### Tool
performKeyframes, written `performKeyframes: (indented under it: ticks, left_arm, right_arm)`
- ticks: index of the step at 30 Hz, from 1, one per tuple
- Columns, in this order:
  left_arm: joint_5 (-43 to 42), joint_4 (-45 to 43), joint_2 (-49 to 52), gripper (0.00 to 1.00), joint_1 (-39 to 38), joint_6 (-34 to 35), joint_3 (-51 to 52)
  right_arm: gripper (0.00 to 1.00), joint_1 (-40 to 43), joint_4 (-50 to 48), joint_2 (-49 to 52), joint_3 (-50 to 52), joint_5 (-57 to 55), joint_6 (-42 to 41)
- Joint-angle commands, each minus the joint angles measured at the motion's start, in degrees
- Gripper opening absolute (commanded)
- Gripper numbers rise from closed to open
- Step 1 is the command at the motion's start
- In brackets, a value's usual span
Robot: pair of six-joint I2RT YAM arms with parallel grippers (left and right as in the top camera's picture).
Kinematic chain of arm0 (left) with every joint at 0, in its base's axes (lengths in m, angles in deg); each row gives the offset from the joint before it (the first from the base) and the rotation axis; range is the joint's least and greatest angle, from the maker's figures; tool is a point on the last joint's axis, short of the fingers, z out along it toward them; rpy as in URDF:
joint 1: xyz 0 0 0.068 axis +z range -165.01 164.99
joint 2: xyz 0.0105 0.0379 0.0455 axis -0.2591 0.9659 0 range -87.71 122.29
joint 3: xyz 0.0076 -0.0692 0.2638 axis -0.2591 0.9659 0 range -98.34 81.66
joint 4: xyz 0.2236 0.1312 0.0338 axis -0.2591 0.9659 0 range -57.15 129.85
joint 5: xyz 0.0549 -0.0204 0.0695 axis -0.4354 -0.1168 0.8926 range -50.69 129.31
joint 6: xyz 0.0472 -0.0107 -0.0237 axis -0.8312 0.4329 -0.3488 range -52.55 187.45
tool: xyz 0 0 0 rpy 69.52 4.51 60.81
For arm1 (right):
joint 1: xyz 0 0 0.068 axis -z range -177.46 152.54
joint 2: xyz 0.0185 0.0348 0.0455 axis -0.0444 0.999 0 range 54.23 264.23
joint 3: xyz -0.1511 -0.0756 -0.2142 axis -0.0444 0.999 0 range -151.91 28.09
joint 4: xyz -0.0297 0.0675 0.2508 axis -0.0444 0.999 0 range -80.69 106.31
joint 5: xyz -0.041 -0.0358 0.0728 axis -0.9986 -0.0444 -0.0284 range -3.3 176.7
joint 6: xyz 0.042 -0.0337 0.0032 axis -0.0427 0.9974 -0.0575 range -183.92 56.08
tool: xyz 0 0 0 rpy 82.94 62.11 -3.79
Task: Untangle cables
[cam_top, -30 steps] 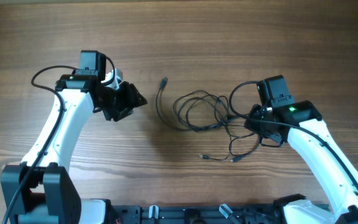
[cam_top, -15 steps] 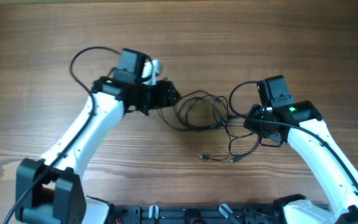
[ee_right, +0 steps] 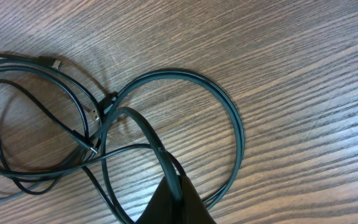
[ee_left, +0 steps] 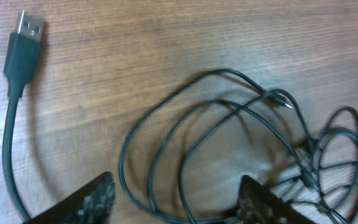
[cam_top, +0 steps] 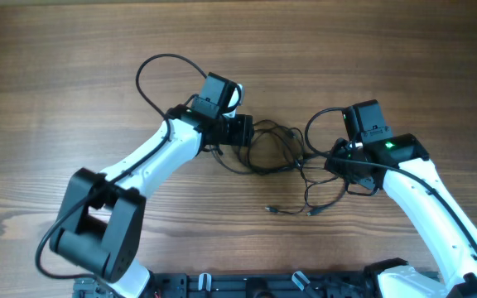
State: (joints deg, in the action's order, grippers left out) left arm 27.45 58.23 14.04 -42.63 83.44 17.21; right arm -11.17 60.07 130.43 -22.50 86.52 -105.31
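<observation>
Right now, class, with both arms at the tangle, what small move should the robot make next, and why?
Probably lower the left gripper and close it on the loops lying between its open fingers. The right gripper is shut on a strand of the cables, anchoring that side, so a second grip on the left would likely let the arms draw the tangle apart.

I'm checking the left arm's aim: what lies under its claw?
Thin loops of the cables lie on the wooden table between the fingers of the open left claw. From overhead, the claw covers the strands directly beneath it, so how they cross there is hidden.
</observation>
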Motion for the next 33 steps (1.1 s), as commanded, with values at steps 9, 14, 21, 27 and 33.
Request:
performKeyframes:
  ticks: [9, 14, 21, 27, 33]
  left_arm:
    - [8.31, -1.18, 5.16, 0.59, -0.37, -2.51, 0.04]
    - [8.31, -0.96, 6.88, 0.59, -1.09, -2.51, 0.04]
    - [8.28, -0.31, 7.78, 0.59, -2.78, -2.54, 0.04]
    - [8.33, -0.33, 7.78, 0.58, -3.78, -2.54, 0.04]
    - [11.67, -0.31, 8.35, 0.53, -3.78, -2.56, 0.04]
  right_arm:
    - [0.04, 0.07, -0.11, 0.74, 0.42, 0.26, -0.61]
    - [0.04, 0.07, -0.11, 0.74, 0.42, 0.26, -0.61]
    - [0.04, 0.07, -0.13, 0.74, 0.42, 0.26, -0.61]
    - [0.04, 0.07, -0.11, 0.74, 0.42, 0.26, -0.61]
    - [0.04, 0.07, -0.09, 0.74, 0.42, 0.28, -0.61]
